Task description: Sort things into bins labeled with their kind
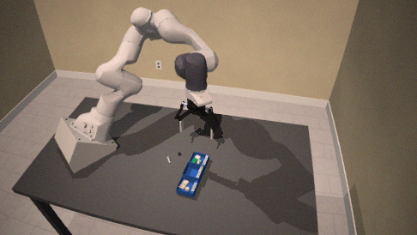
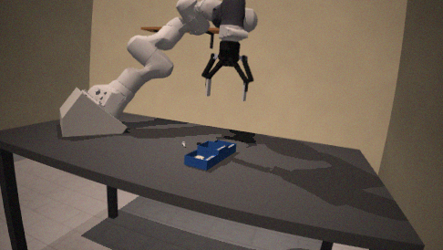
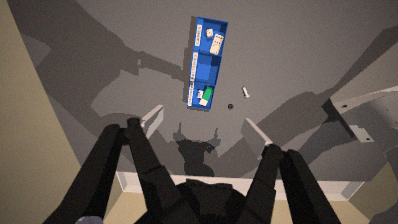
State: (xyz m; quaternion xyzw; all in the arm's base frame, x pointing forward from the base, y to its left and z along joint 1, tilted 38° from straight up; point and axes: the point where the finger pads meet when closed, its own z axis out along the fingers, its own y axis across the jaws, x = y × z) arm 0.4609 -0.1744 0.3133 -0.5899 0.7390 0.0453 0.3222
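The pincer (image 1: 196, 131) (image 2: 226, 98) (image 3: 203, 118) hangs wide apart with nothing between its fingers, high above the worktop (image 1: 142, 182) (image 2: 150, 155) (image 3: 280, 45). Below it and nearest lies the small dark piece (image 1: 179, 153) (image 3: 230, 106); a little farther off, the small white piece (image 1: 168, 159) (image 2: 184, 144) (image 3: 245, 92). In front of the pincer stands the blue three-part bin row (image 1: 184, 194) (image 2: 196, 162) (image 3: 205, 107), its middle compartment bare, both end ones filled. Either loose piece could roll or slip if pinched off-centre; misreading the middle label could cause missorting; a low fingertip could shove the row.
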